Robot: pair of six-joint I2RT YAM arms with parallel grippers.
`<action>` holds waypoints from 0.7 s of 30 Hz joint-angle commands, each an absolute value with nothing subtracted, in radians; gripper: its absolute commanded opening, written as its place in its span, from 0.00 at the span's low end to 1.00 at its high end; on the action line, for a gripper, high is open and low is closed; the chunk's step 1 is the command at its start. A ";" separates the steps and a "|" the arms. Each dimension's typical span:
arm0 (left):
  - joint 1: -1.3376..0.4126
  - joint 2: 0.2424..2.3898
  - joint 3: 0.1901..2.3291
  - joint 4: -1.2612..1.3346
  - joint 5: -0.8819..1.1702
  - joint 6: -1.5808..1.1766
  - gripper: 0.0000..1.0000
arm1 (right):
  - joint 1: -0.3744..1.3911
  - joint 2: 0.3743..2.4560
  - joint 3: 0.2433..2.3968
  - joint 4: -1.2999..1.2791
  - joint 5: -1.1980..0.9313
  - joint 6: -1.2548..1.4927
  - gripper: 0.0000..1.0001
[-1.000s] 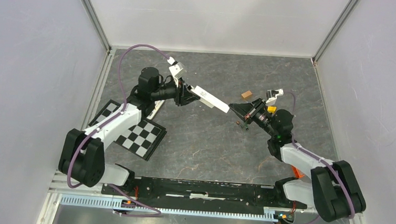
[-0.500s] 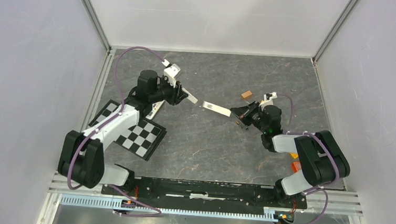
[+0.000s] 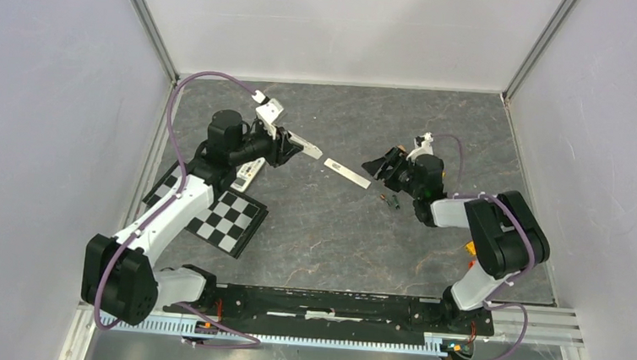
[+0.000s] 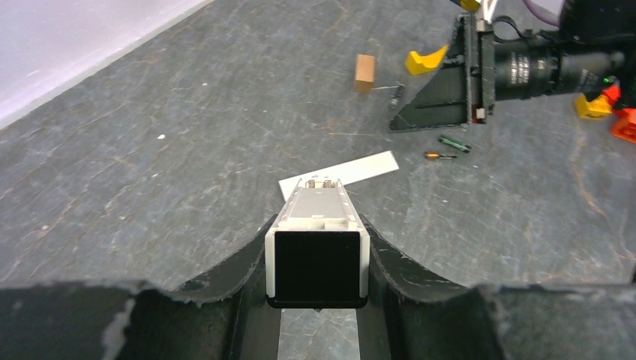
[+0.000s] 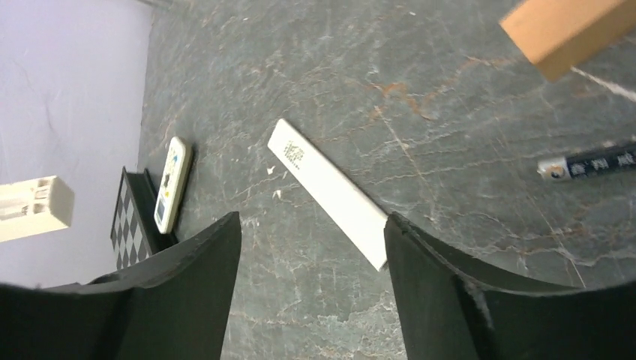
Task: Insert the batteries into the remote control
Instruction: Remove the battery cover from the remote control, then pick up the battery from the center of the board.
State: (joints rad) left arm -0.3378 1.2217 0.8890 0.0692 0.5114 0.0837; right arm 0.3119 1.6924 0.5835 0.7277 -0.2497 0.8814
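Left jaws are clamped on the remote control. It looks lifted off the surface [image 3: 311,230], long axis pointing right toward the other arm, open battery recess at the far end.

A white bar [image 3: 347,172] lies flat just past that end, roughly in line with it, not touching.

Batteries [image 4: 454,142]: two lie close together on the surface right of the bar, on the near side of the right jaws, long axes roughly along the bar's. There's a third dark sliver by the brown block [image 4: 364,72]; can't tell if it's a battery.

Right jaws are apart and empty, low over the bar's right end, with one battery just outside a finger.

The right arm is clearly nearer the batteries. My read is right picks, left presents the recess. The jaws need to close across the battery's long axis.

Room: walls are well apart. The block and yellow piece [image 4: 424,60] sit beyond. The bar is the only clutter between batteries and recess.
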 commanded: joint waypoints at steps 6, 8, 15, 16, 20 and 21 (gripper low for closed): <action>-0.338 1.164 0.999 0.034 0.875 0.105 0.02 | 0.308 1.410 0.599 0.864 -0.695 0.534 0.92; -0.338 1.169 1.021 0.014 0.958 0.104 0.02 | 0.331 1.342 0.542 1.008 -0.812 0.513 0.97; -0.339 1.135 1.028 0.017 1.200 0.105 0.02 | 0.475 1.200 0.589 0.886 -0.945 0.283 0.98; -0.339 1.129 1.027 0.019 1.231 0.110 0.02 | 0.486 1.191 0.609 0.823 -0.933 0.230 0.98; -0.339 1.103 1.013 0.039 1.331 0.113 0.02 | 0.536 1.199 0.729 0.525 -0.947 0.037 0.98; -0.338 1.099 1.010 0.045 1.352 0.110 0.02 | 0.553 1.210 0.770 0.443 -0.939 -0.024 0.98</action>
